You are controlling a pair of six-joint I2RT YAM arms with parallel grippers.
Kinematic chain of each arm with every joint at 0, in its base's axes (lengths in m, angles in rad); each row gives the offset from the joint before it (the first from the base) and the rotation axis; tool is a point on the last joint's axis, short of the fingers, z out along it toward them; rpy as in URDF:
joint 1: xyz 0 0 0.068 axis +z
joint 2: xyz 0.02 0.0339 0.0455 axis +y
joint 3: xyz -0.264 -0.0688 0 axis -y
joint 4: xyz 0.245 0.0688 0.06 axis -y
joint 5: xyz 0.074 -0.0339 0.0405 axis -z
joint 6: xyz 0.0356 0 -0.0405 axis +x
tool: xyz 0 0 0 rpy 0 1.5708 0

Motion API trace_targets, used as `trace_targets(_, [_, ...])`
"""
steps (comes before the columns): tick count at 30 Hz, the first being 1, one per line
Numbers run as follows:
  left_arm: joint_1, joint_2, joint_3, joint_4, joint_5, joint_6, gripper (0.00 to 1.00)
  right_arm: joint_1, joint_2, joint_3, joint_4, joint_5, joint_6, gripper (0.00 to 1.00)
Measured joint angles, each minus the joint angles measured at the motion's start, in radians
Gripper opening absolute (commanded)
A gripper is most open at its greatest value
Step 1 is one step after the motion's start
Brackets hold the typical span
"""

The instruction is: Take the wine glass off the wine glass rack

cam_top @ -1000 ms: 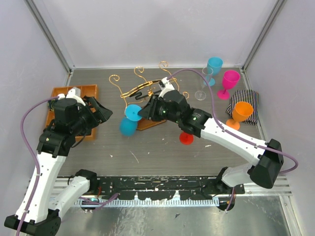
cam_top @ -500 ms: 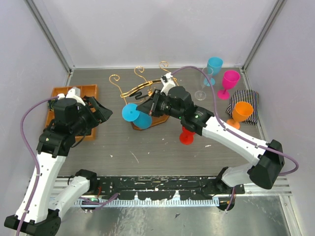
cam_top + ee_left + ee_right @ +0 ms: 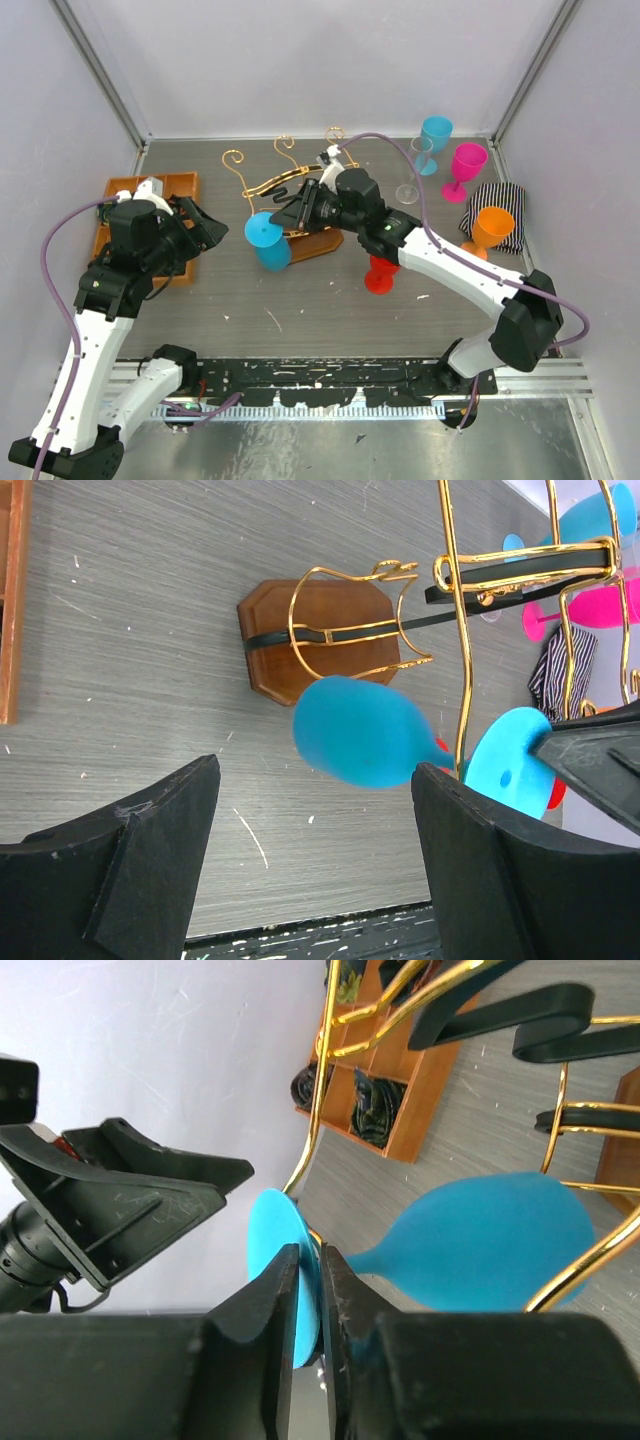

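- The right gripper (image 3: 308, 1256) was clamped on the round foot of the blue wine glass (image 3: 480, 1240).
- The glass hung tilted against the wine glass rack's (image 3: 320, 608) gold wire.
- The left gripper's (image 3: 207, 228) jaws stood apart, empty.

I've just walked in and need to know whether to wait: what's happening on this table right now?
The right hand is pinching the round foot of the blue wine glass, which lies tilted at the gold wine glass rack, its stem against the wire, so it does not look free yet. The left hand hangs open near the orange tray, holding nothing. Other coloured glasses stand at the far right.
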Motion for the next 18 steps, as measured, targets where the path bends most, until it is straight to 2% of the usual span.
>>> trace_targets(1, [0.0, 0.0, 0.0, 0.0, 0.0, 0.0, 0.84, 0.0, 0.008, 0.0, 0.0, -0.012, 0.0, 0.2])
trace_targets(3, [0.0, 0.0, 0.0, 0.0, 0.0, 0.0, 0.84, 0.0, 0.022, 0.002, 0.0, -0.035, 0.001, 0.03])
trace_targets(4, [0.0, 0.0, 0.0, 0.0, 0.0, 0.0, 0.84, 0.0, 0.028, 0.006, 0.002, -0.045, 0.0, 0.01])
trace_targets(18, [0.0, 0.001, 0.0, 0.0, -0.003, 0.001, 0.84, -0.013, 0.093, 0.055, 0.109, -0.114, 0.086, 0.01])
